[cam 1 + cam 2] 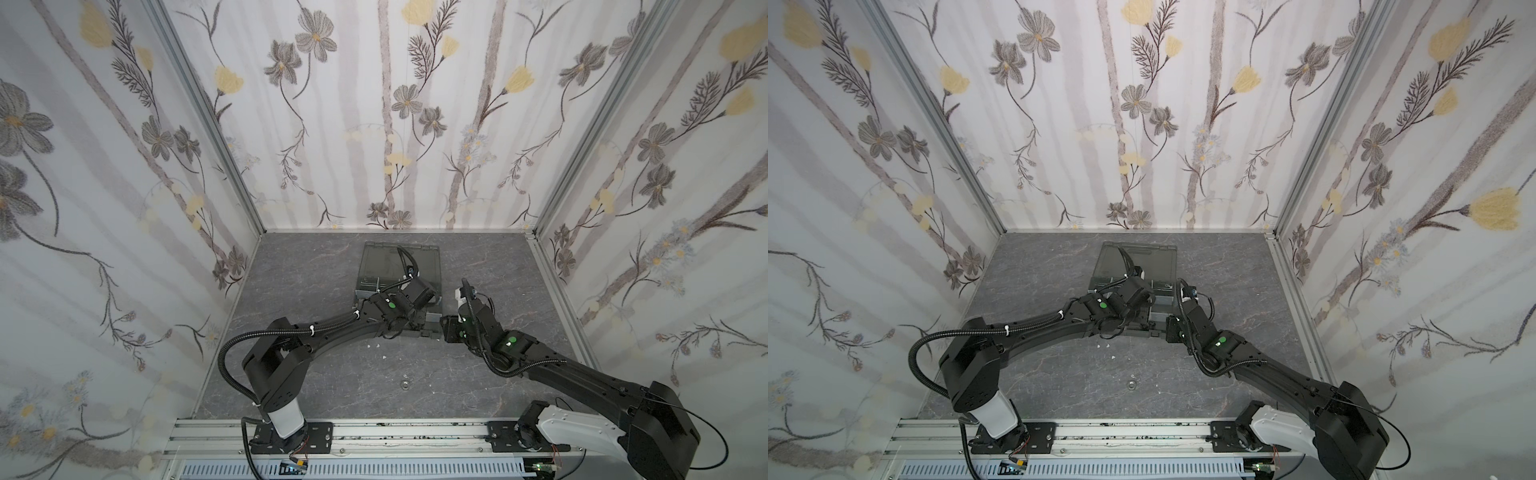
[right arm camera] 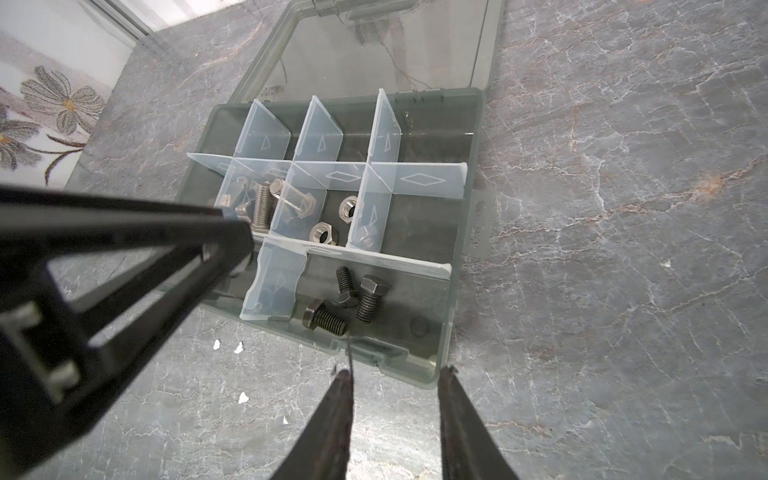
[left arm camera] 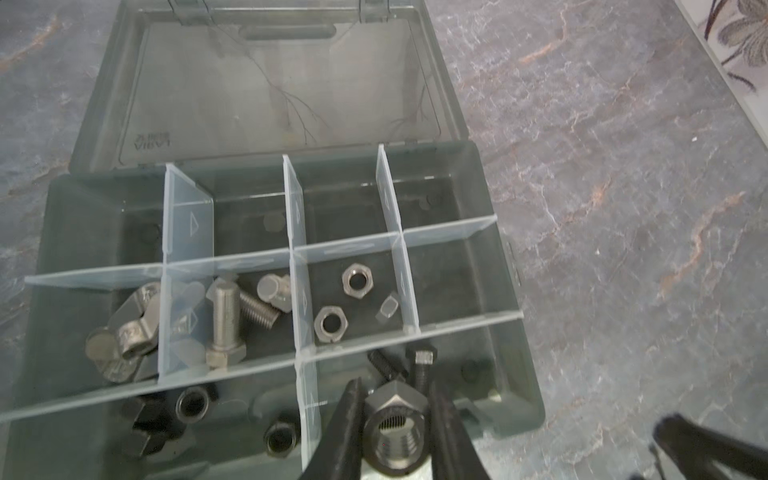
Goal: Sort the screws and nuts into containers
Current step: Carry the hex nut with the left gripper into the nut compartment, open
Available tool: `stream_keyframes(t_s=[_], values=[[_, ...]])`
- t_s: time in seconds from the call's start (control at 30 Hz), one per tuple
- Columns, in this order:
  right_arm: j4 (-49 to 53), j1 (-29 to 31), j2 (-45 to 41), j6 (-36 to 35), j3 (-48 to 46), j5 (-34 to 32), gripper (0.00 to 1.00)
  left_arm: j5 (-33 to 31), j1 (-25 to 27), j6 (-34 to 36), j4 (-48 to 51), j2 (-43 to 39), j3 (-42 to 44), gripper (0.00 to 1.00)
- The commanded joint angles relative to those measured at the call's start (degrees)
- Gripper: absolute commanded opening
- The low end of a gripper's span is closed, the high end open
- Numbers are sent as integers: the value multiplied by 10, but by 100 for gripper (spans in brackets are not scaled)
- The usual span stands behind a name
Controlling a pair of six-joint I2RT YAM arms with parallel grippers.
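Silver nut (image 3: 395, 430) sits clamped in left gripper (image 3: 394, 384) over organiser case (image 3: 511, 353); right gripper (image 2: 397, 372) hangs parted, empty.

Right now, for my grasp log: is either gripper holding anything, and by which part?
Left gripper holds a hex nut, pinched across two opposite sides. Right gripper is open, holding nothing.

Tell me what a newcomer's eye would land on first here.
The left gripper pinches a silver nut over the front of the open organiser case at the middle of the table. Next come its sorted contents: silver screws, silver nuts and black screws. One lone nut lies in front of the case.
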State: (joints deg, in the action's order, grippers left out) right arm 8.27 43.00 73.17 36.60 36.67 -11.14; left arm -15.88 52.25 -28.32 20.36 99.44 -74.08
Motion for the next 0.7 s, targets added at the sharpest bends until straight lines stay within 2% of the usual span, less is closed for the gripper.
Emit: stream_keyframes(t_s=[0.0,0.37,0.6,0.67], values=[[2,-1,-11,14,-7,-16,35,22,-22,26,-23,26,-28,22],[14,-2,-44,29,-26,-28,36,70,-64,29,-47,73,-37,27],[20,-2,-50,32,-28,-29,36,71,-70,21,-53,73,-27,42],[21,-1,-53,31,-29,-31,36,70,-71,18,-55,69,-22,44]])
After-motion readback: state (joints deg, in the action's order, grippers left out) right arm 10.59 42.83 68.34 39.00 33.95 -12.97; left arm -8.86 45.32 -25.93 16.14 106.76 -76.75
